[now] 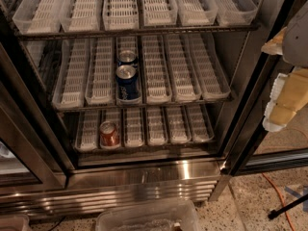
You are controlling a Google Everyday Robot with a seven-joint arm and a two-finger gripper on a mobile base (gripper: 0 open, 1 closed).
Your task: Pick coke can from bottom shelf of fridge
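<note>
The coke can [109, 134] stood well left of and below the pincer [280, 104], which was open; a low, level reach looked best.

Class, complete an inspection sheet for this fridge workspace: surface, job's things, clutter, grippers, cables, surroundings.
Surface: bottom shelf, six short white trays, in the open fridge.
Job's things: coke can upright in second tray from left.
Clutter: two blue cans on the middle shelf, one behind the other.
Grippers: gripper at right edge, outside the fridge, apart from the coke can.
Cables: orange cable on floor at right.
Surroundings: clear plastic bin on floor in front.
</note>
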